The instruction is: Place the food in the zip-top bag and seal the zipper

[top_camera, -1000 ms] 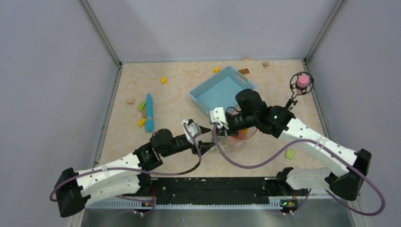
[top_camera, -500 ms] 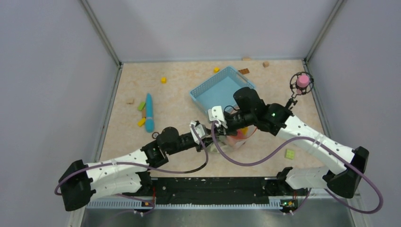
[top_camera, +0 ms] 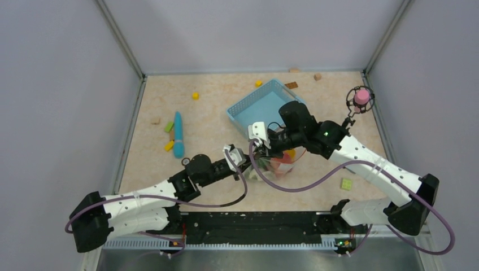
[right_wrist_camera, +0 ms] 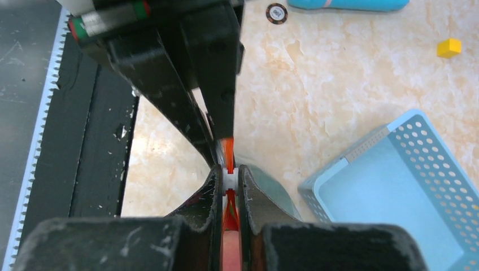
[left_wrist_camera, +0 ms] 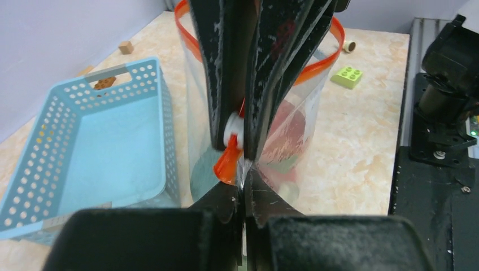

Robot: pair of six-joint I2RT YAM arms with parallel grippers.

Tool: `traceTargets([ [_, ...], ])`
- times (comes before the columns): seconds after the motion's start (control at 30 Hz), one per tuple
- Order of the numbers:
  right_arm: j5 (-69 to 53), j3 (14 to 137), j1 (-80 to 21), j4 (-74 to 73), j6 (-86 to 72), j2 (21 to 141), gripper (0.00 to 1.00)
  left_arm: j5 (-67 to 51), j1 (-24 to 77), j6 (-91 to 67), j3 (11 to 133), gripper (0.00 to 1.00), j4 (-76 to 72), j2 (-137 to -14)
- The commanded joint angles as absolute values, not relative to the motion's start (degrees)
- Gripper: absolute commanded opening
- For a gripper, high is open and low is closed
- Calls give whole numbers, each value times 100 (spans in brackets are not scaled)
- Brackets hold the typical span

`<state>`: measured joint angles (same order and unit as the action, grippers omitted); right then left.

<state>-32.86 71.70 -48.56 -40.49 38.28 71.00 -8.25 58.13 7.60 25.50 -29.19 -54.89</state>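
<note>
The clear zip-top bag (top_camera: 281,167) stands upright between the two arms, with its wall (left_wrist_camera: 309,104) close in the left wrist view. Red and yellow food (top_camera: 285,158) shows inside it, and a red piece (left_wrist_camera: 287,131) shows through the plastic. The orange-red zipper (left_wrist_camera: 338,40) loops open around the mouth. My left gripper (left_wrist_camera: 244,183) is shut on the bag's thin end edge, just below the zipper's tip. My right gripper (right_wrist_camera: 229,174) comes from the opposite side and is shut on the zipper's small white end piece (right_wrist_camera: 229,178). The two grippers (top_camera: 253,165) (top_camera: 267,152) nearly touch.
A light-blue mesh basket (top_camera: 264,107) sits just behind the bag. A long light-blue stick (top_camera: 178,134) and small blocks (top_camera: 169,145) lie at the left. A green block (top_camera: 346,183) lies at the right and a pink item on a stand (top_camera: 361,97) at the back right.
My left arm has reached forward to the bag's end, and its gripper has gone from open to shut on the plastic edge. The right gripper has kept its hold and shifted slightly.
</note>
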Motion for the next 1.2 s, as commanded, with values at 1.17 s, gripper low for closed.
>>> traceTargets([
  [1.17, -945, 7053, -3643, -3666, 2233, 6485, 0, 6089, 5807, -2429, 2206, 0, -665, -2360],
])
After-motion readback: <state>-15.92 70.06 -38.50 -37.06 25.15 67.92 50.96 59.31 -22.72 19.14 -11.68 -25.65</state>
